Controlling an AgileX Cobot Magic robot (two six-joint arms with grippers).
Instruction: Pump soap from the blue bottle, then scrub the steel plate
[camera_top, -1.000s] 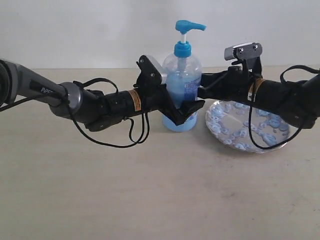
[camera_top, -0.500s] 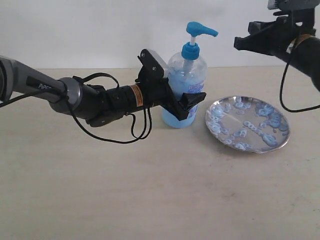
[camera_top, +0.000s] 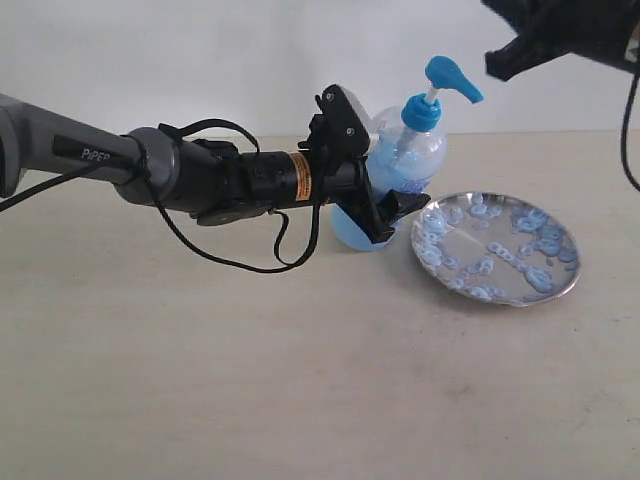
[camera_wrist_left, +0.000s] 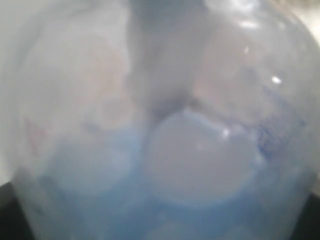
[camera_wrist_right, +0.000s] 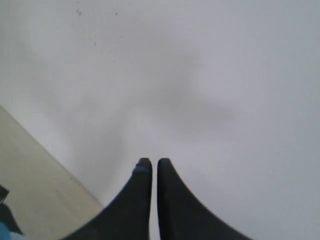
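Note:
The blue bottle leans to the right, its blue pump head pointing toward the steel plate. My left gripper is shut on the bottle's lower body; up close the bottle fills the left wrist view, with light blue soap pooled inside. The plate lies flat on the table to the bottle's right, dotted with pale blue soap blobs. My right gripper hangs high at the upper right, above and beyond the pump head. Its black fingers are shut on nothing.
The pale wooden table spreads under both arms, with a white wall behind it. A black cable loops under my left arm.
My left gripper has carried the bottle rightward and tipped it toward the plate. My right gripper has risen from beside the bottle to high at the upper right.

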